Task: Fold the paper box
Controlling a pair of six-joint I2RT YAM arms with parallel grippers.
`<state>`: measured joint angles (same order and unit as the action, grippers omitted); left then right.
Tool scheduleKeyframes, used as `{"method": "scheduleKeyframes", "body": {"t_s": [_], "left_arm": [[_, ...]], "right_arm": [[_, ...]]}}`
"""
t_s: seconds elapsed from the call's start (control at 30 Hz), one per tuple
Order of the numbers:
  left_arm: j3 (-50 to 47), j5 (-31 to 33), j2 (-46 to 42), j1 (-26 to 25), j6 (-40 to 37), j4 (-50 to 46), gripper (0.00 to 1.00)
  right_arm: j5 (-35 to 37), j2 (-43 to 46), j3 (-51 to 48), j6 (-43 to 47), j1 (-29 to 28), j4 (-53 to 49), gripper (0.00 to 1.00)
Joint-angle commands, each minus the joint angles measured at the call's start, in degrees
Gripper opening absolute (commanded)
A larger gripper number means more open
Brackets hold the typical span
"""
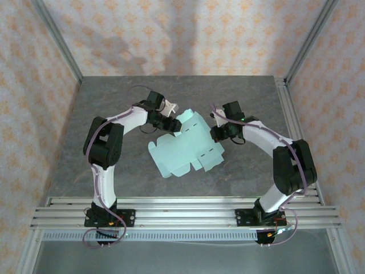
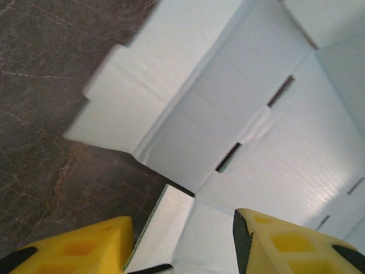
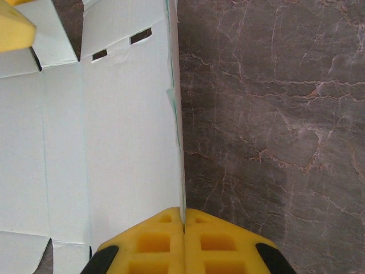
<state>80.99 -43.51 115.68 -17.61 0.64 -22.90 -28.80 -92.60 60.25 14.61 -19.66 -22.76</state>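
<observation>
1. Aluminium rails (image 1: 182,208) run along the near edge. Nothing of the task sits there.
2. On the grey stone-look table (image 1: 114,103), the paper box (image 1: 182,151) lies about mid-table between the two arms. It is a mint die-cut sheet with flaps and slots showing, mostly spread out and not yet a box.
3. The right tool (image 1: 217,134) is at the sheet's right side. In the right wrist view the right tool (image 3: 183,216) is clenched, with its yellow pads (image 3: 154,242) pressed together on the thin top edge of a side panel of the paper box (image 3: 114,142). That panel stands up off the table.
   - Risk: the pinch is narrow and on thin card. A sideways pull could tear the edge or crease it off the score line.
4. The left tool (image 1: 173,124) is at the sheet's far-left corner. In the left wrist view the left tool (image 2: 179,234) is released, its pads (image 2: 285,242) well apart. A flap edge of the paper box (image 2: 256,142) lies in the gap but is not pinched.
   - Risk: if it closes off-centre it may catch two layers or miss the flap.
   - Risk: with one side free, the sheet could slide or swing on the smooth table.
5. The far flaps by the left tool look loosely raised.
   - Risk: if the tools pull opposite ways, the card could rip at the slots, or the tabs could miss them.
</observation>
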Motion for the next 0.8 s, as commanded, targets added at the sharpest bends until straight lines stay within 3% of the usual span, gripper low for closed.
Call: {"method": "scheduleKeyframes", "body": {"t_s": [0.0,0.4,0.63,0.77], "left_arm": [[-0.83,-2.81,-3.59,-1.07,0.00,0.44,0.51],[-0.39,-1.54,-1.24,-6.27,-2.13,-4.66,0.51],[-1.77,5.54,2.46,-6.70,2.42,-3.02,0.50],[-3.19,6.39,5.26,-6.41,5.54,-0.41,0.49]], "right_arm": [[-0.66,-0.91,2.33,-0.54,0.24,-0.58,0.00],[0.71,-2.40,3.11,-0.98,0.26,-0.96,0.00],[0.23,-1.97,2.52,-0.74,0.26,-1.00,0.00],[0.14,-1.52,2.15,-0.55,0.31,-0.79,0.00]]}}
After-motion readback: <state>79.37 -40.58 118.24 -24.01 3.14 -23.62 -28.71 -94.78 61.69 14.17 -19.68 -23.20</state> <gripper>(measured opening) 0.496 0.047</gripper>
